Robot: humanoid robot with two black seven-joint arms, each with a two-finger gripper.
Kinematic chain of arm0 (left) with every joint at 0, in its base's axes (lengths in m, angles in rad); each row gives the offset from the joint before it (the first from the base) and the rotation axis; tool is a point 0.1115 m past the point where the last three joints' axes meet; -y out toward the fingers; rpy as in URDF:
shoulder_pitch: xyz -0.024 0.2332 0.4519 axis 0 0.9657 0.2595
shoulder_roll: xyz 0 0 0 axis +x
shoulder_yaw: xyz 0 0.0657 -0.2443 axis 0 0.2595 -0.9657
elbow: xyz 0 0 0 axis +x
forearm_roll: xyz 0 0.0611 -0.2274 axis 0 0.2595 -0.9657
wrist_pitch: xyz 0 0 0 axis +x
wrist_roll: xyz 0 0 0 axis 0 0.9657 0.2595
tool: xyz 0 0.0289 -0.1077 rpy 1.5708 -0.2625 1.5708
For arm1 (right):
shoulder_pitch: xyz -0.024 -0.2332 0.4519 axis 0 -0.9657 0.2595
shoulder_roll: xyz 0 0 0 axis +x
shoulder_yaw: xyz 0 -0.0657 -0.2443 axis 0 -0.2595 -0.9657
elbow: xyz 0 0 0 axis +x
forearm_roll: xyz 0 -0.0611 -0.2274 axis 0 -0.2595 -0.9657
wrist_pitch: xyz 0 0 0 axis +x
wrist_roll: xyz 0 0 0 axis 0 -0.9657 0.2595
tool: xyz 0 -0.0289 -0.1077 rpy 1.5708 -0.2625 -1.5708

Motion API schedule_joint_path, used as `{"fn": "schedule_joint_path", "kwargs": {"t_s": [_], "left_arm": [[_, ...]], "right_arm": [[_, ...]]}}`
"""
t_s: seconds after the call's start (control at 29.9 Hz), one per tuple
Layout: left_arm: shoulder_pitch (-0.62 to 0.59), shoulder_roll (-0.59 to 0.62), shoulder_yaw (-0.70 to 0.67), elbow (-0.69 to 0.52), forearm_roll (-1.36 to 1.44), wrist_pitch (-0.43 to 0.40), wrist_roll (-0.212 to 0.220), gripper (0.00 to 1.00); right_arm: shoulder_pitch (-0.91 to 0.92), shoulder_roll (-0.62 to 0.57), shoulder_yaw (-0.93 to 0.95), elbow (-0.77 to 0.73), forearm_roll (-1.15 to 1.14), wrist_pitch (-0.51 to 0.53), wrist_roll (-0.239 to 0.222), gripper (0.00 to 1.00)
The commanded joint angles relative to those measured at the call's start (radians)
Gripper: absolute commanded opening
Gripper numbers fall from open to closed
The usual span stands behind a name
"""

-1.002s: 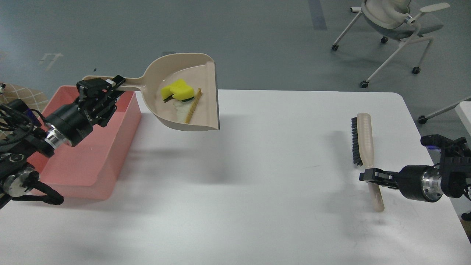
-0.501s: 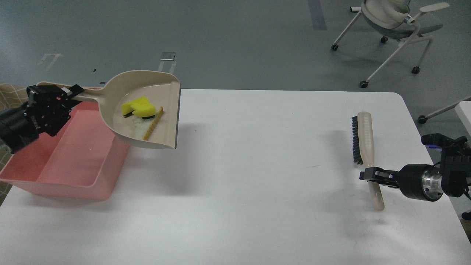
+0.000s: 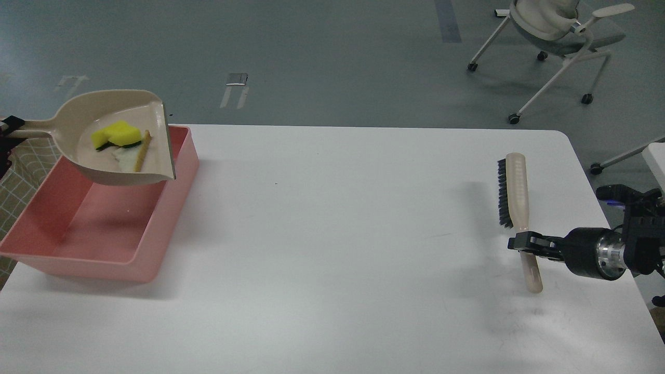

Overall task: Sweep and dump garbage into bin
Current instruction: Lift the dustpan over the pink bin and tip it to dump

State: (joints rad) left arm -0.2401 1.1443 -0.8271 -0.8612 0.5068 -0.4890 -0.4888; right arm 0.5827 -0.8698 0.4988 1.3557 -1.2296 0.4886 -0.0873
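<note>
The beige dustpan point(image 3: 88, 106) hangs over the far end of the pink bin point(image 3: 156, 228) at the table's left. The yellow sponge point(image 3: 117, 134) with its dark green side and the white bread slice point(image 3: 126, 157) with its brown crust lie inside it. Only a black sliver of my left gripper point(image 3: 6, 127) shows at the left edge, at the end of the pan's handle. My right gripper point(image 3: 524, 244) is shut on the handle of a beige brush point(image 3: 517, 192) with black bristles, at the table's right.
The white table point(image 3: 332, 259) runs between the bin and the brush. An office chair point(image 3: 561, 31) stands on the grey floor beyond the far right corner. The bin's inside holds nothing that shows.
My left arm has carried the dustpan and its load leftward, from over the table to above the bin, and has almost left the view. The right gripper and brush have barely moved.
</note>
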Motion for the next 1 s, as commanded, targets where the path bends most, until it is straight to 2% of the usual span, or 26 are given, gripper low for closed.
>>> {"fn": "schedule_joint_path", "kwargs": {"t_s": [0.0,0.37,0.5,0.97], "left_arm": [[0.002,0.005,0.003,0.025,0.015,0.000,0.000,0.22],[-0.002,0.014,0.009,0.064,0.090,0.000,0.000,0.22],[-0.008,0.071,0.011,0.064,0.111,0.000,0.000,0.22],[-0.013,0.150,0.013,0.062,0.268,0.000,0.000,0.22]], "right_arm": [[0.002,0.000,0.000,-0.001,0.001,0.000,0.001,0.00],[0.000,0.000,-0.002,-0.004,-0.001,0.000,0.001,0.00],[-0.001,0.002,0.000,-0.004,-0.001,0.000,0.001,0.00],[0.003,0.020,0.000,-0.007,-0.001,0.000,0.000,0.00]]}}
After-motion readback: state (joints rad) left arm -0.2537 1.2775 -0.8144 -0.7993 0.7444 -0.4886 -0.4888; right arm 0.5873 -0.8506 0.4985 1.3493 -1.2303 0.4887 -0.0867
